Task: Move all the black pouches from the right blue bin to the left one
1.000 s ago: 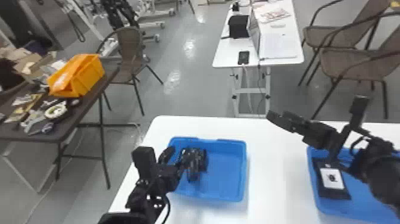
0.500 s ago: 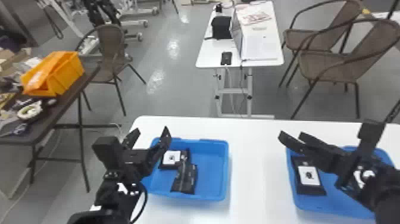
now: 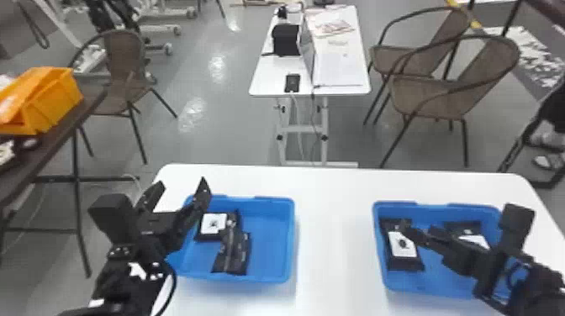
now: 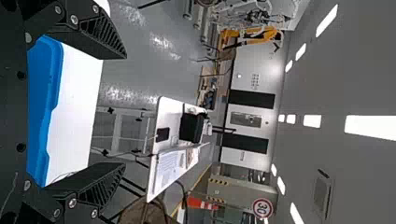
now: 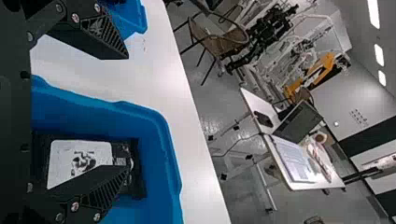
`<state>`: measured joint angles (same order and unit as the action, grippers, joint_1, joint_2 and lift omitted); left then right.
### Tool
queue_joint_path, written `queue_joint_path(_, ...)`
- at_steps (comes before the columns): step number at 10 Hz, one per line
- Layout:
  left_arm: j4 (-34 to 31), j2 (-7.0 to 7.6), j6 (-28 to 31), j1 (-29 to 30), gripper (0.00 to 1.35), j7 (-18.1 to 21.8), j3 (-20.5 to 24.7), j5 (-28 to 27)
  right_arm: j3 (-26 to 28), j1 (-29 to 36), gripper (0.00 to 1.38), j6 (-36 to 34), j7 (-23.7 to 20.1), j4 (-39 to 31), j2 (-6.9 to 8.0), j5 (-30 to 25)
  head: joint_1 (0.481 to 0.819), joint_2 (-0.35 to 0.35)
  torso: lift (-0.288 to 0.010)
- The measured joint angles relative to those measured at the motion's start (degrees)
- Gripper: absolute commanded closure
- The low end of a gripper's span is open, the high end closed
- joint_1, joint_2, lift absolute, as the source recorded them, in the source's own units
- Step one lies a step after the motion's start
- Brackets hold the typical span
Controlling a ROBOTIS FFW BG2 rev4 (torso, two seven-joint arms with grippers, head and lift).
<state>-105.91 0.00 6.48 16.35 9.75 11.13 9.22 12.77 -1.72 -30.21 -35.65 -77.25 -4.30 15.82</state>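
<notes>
Spreading smooth blue plastic across a glossy white table [image 3: 332,252] in the form of two shallow, round-cornered bins. Sitting just right of and below the left gripper [image 3: 181,183] as the left bin [image 3: 252,279]; sitting beneath the right gripper [image 3: 420,233] as the right bin [image 3: 391,206].

Holding two flat, oblong black pouches in the left bin, right of the left gripper: overlapping there as a white-labelled pouch [image 3: 212,222] and a creased, slightly shiny pouch [image 3: 232,254]. Holding two more in the right bin: lying under the right gripper's tips as a pouch with a dark-printed white label [image 3: 402,248], and lying to the right of those tips as a partly hidden black pouch [image 3: 462,227]. Standing well beyond the right gripper as brown chairs [image 3: 429,94] with a woven look.

Coming up from the bottom edge with the left arm, and pointing the left gripper away from the robot with empty fingers spread wide. Slanting in from the lower right with the right arm, and aiming the right gripper leftward over the bin. Parting its fingers too, clamping nothing, and crossing one in front of a label in the right wrist view.
</notes>
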Motion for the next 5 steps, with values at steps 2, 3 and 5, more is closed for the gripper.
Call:
queue_joint_path(2,-0.13,0.00,0.16,0.12,0.22,0.00,-0.12,0.02,1.71,-4.33,0.19,-2.64,1.08,5.58,-0.84,-1.69,0.695,0.065,0.010)
queue_joint_path(3,-0.18,0.00,0.24,0.17,0.22,0.00,-0.15,0.02,2.01,-7.13,0.19,-3.68,1.26,9.64,-1.71,-1.47,0.695,0.054,0.010)
queue_joint_path(5,-0.20,0.00,0.28,0.15,0.22,0.00,-0.41,0.01,1.72,-13.00,0.19,-4.59,1.29,19.06,-3.53,-1.03,0.695,0.040,0.010)
